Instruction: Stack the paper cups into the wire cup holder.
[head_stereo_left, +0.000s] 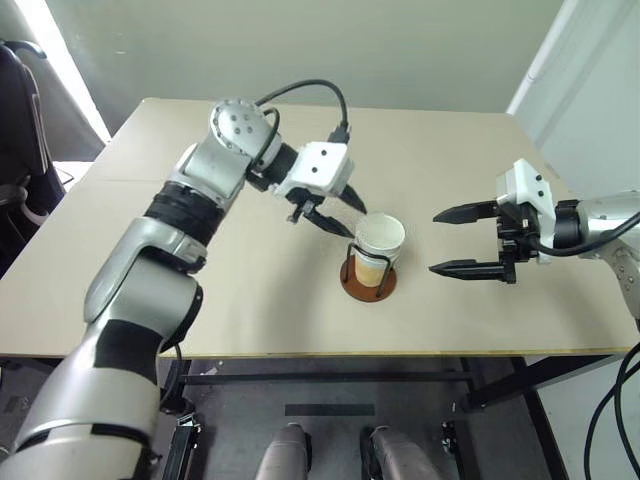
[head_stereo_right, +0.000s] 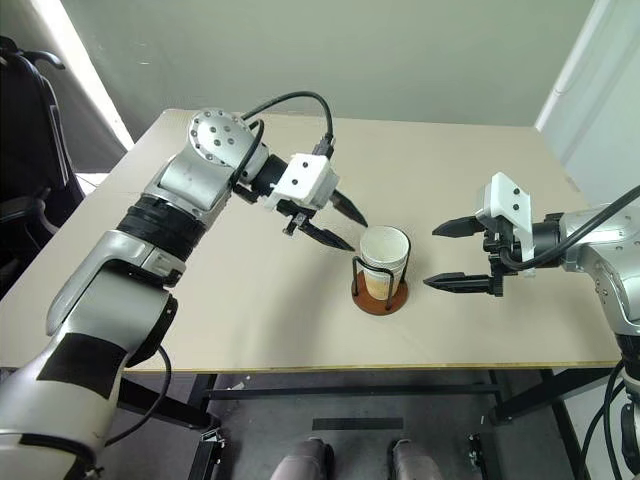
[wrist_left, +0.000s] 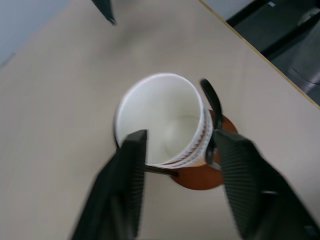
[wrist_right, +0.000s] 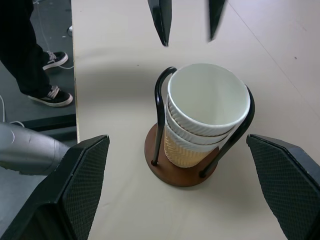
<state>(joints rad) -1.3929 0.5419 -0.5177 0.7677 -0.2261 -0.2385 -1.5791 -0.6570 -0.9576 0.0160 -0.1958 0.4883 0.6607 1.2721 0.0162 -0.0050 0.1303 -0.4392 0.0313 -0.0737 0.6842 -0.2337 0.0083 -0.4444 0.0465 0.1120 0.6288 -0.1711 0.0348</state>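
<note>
Paper cups (wrist_right: 200, 125) nested inside wire cup holder (wrist_right: 160, 115).

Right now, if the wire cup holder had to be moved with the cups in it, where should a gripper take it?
Probably at the round base of the wire cup holder, coming in low from the side. The thin wire loops rise close against the nested paper cups, leaving little room for fingers, and the cup rims would crush if pinched.
</note>
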